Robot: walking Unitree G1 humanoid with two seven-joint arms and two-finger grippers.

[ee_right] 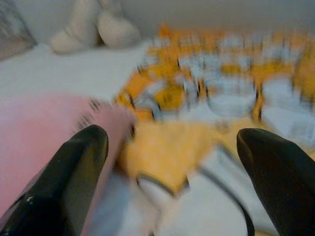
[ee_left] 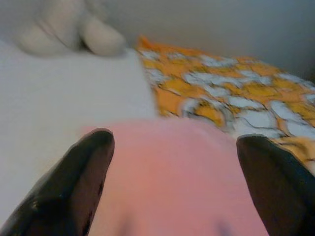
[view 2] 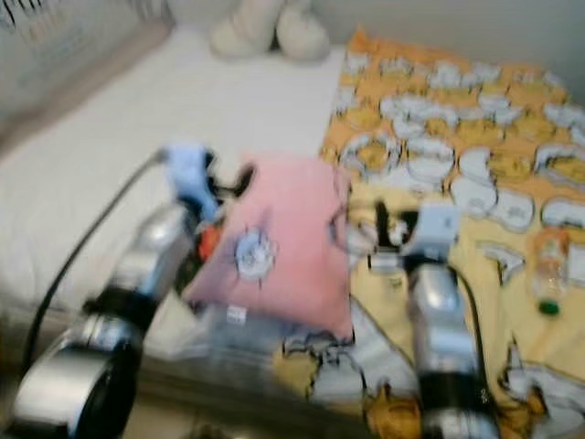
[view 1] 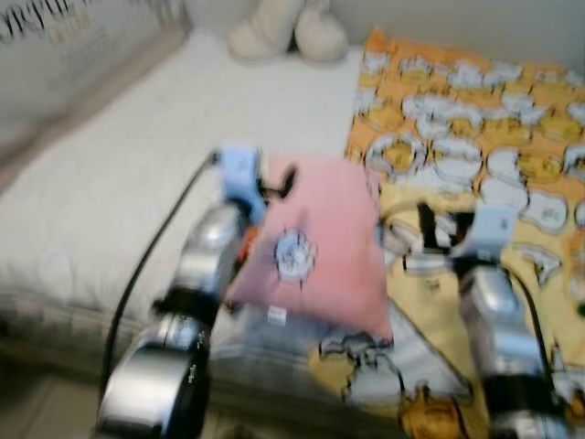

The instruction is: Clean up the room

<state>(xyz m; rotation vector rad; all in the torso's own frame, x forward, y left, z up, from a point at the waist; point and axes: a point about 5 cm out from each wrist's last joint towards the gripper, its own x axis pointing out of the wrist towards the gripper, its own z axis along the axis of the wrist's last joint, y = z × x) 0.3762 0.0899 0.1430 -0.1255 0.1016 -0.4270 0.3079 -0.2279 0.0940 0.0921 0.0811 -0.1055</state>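
A pink pillow (view 1: pixel 315 242) lies on the bed (view 1: pixel 137 183), near its front edge, and serves as the landmark here. On the robot's left of the pillow the white mattress runs bare and wide back to a pale plush toy (view 1: pixel 288 29) against the far wall, well apart from the pillow; a printed headboard panel (view 1: pixel 64 37) borders that open stretch on the far left. On the right of the pillow, touching its edge, spreads an orange and yellow patterned blanket (view 1: pixel 475 137), which covers the rest of the bed and hangs over the front edge below the pillow. A small bottle (view 2: pixel 548 265) lies on the blanket, well to the right of the pillow.

The left gripper (ee_left: pixel 174 172) sits at the pillow's left side, its two black fingers (ee_left: pixel 74 182) spread wide apart with pink fabric between them; whether they touch the fabric is too blurred to tell. The right gripper (ee_right: pixel 172 177) hangs just beside the pillow's right edge over the blanket, its fingers (ee_right: pixel 278 177) likewise spread wide, holding nothing; one finger lies against the pink edge in the right wrist view.
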